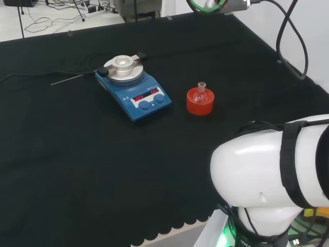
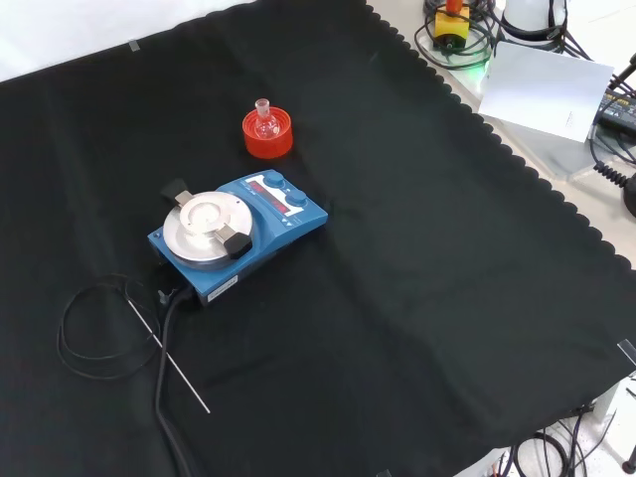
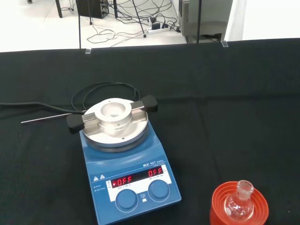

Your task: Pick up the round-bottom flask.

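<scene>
Head view: flask on red stand, hotplate beside.

A clear glass round-bottom flask sits in a red stand. The hotplate stirrer has a blue body, a silver top plate, black side clamps, blue knobs and red lit digits. Black cloth covers the desk.

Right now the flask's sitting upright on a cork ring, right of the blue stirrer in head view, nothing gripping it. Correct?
Not quite: the ring under the round-bottom flask is a red ribbed stand, not cork, as the head view shows. The rest holds: upright, right of the blue stirrer, untouched.
</scene>
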Controlling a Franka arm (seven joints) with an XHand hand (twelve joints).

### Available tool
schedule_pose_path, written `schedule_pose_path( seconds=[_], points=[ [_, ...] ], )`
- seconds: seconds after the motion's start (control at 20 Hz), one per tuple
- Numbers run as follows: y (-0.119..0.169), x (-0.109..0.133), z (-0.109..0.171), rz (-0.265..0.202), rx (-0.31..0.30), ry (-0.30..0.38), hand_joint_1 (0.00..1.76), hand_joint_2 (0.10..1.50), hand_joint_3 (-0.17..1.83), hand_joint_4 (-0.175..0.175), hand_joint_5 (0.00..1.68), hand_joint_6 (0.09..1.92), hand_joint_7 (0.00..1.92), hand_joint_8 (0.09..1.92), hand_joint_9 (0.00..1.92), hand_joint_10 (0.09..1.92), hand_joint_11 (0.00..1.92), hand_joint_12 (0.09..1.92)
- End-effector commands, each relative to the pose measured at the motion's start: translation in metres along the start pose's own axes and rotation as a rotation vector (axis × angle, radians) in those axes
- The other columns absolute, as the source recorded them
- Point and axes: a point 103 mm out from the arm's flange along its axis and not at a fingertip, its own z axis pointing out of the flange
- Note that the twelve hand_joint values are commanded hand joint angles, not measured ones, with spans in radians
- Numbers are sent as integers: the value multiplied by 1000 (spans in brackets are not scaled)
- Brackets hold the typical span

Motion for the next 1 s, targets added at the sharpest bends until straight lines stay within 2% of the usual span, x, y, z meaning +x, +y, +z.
schedule_pose_path(
  seconds=[0.05,0.2,0.55,0.8,1.0],
  points=[
    [-1,0,0,2,-9,-5,203,1186,549,-26,276,479,107,625,247,703,72,1344],
    [-1,-1,2,9,-5,-4,158,1287,376,-26,304,398,102,626,237,711,41,1397],
    [6,-8,9,47,-1,1,152,1313,325,-27,319,374,105,627,239,712,41,1406],
    [15,-23,39,78,17,-5,153,1316,317,-27,326,371,111,629,245,713,49,1408],
    [29,-45,71,114,48,8,159,1317,310,-29,337,371,123,634,258,716,60,1411]
  ],
)
